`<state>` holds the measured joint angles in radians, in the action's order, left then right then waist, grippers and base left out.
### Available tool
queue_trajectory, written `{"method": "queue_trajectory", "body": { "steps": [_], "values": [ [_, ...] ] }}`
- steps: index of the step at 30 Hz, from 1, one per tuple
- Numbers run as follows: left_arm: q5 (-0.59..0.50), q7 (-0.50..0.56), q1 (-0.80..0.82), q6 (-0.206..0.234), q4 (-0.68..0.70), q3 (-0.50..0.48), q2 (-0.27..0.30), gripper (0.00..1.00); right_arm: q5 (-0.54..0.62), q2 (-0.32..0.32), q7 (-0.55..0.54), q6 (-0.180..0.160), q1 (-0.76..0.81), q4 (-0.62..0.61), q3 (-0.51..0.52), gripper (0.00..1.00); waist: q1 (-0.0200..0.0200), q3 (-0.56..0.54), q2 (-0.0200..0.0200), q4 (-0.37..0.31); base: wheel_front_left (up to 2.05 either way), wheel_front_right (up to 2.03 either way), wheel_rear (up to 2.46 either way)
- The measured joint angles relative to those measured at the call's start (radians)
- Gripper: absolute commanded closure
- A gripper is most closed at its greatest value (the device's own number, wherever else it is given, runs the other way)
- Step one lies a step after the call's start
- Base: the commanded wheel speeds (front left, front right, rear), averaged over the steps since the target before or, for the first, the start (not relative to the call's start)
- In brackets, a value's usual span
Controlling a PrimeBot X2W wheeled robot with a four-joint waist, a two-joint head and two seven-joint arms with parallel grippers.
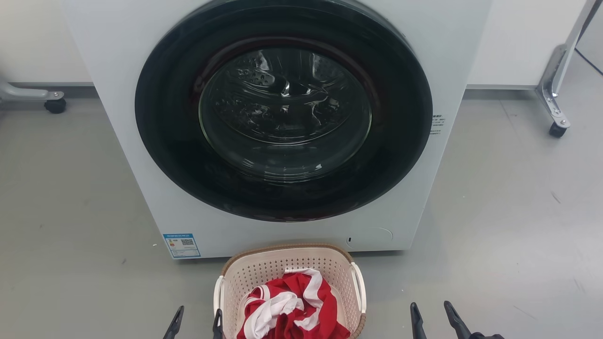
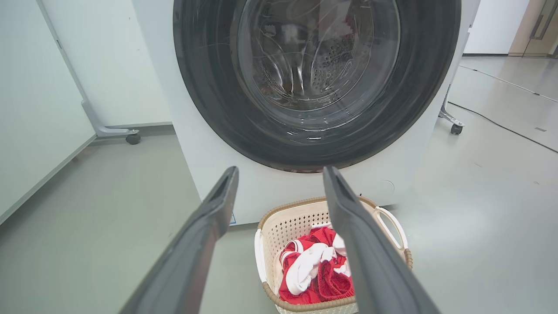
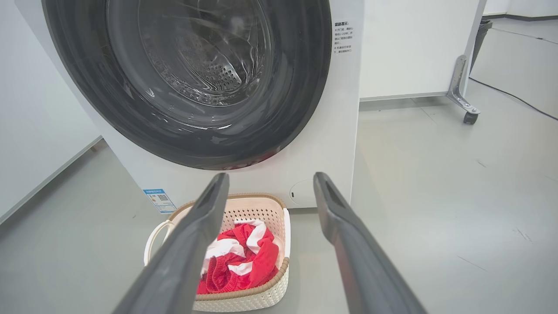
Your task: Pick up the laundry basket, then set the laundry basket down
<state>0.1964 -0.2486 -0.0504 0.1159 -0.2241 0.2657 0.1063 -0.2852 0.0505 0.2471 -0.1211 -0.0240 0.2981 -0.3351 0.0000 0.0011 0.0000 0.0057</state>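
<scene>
At the lower left of the head view, the left pincer [image 1: 197, 324] is standing wide open, its inner finger sitting just beside the left handle [image 1: 218, 292] of the laundry basket [image 1: 273, 270]. The basket is resting on the floor [image 1: 70, 212] at bottom centre, close in front of the washing machine [image 1: 141, 188]. It is holding red and white cloth [image 1: 292, 310], and its long axis is running across the frame. At the lower right, the right pincer [image 1: 433, 321] is gaping equally wide but sitting well apart from the right handle [image 1: 362, 287], so that arm is probably facing the longer reach.
</scene>
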Motion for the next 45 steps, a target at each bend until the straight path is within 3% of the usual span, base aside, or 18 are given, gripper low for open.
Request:
{"method": "queue_trajectory", "body": {
  "steps": [30,38,45],
  "values": [
    [-0.022,-0.001,-0.012,-0.002,0.002,-0.011,-0.012,0.00,0.022,0.000,0.002,-0.002,0.017,-0.010,0.007,0.00,0.0000,0.008,0.0000,0.002,0.00,0.00,0.00],
    [-0.022,-0.001,-0.011,-0.002,0.009,-0.023,-0.013,0.00,0.033,-0.001,0.002,0.000,0.007,-0.034,0.011,0.00,0.0000,0.064,0.0001,0.007,0.00,0.00,0.00],
    [-0.021,-0.001,0.073,-0.003,-0.002,-0.029,-0.017,0.00,0.040,0.000,0.002,0.010,-0.094,-0.030,0.026,0.00,0.0001,0.148,0.0001,0.009,0.00,0.00,0.00]
  ]
}}
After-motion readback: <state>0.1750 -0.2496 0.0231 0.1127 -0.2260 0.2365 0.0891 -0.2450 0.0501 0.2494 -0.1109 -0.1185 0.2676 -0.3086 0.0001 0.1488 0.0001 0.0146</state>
